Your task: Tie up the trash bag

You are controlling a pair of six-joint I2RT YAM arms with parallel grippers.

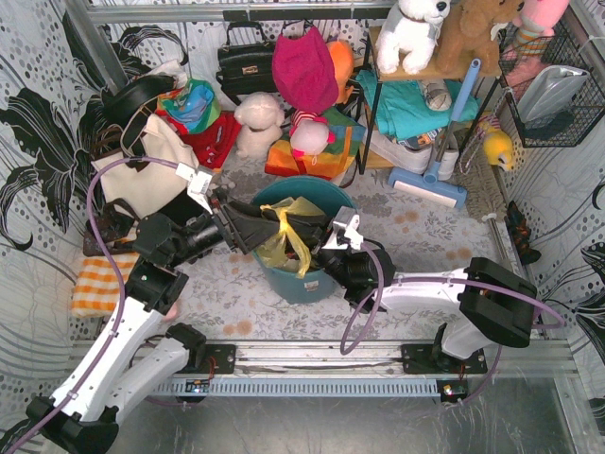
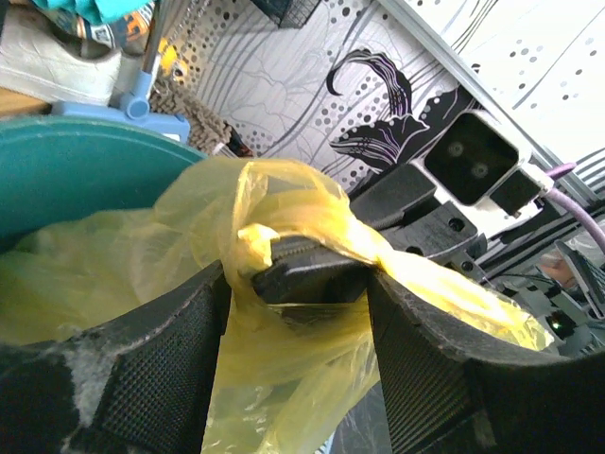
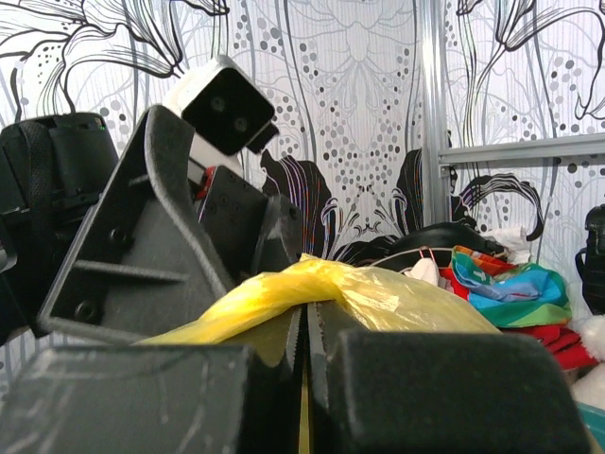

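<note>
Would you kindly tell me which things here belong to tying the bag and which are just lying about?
Job: trash bag, teal bin holding it, left claw, right claw.
Lying about: cream tote bag, black handbag, white plush toy, orange checked cloth.

Staged lab cell: patterned backdrop walls [image 1: 38, 113], aluminium frame [image 1: 321, 355], piled plush toys [image 1: 413, 33].

Trash bag [image 1: 282, 248] bottom hidden inside teal bin [image 1: 304, 284]; contents not discernible.

Trash bag [image 1: 284, 238] in bin [image 1: 304, 284] — left claw [image 1: 267, 227] to left, right claw [image 1: 324, 236] to right
</note>
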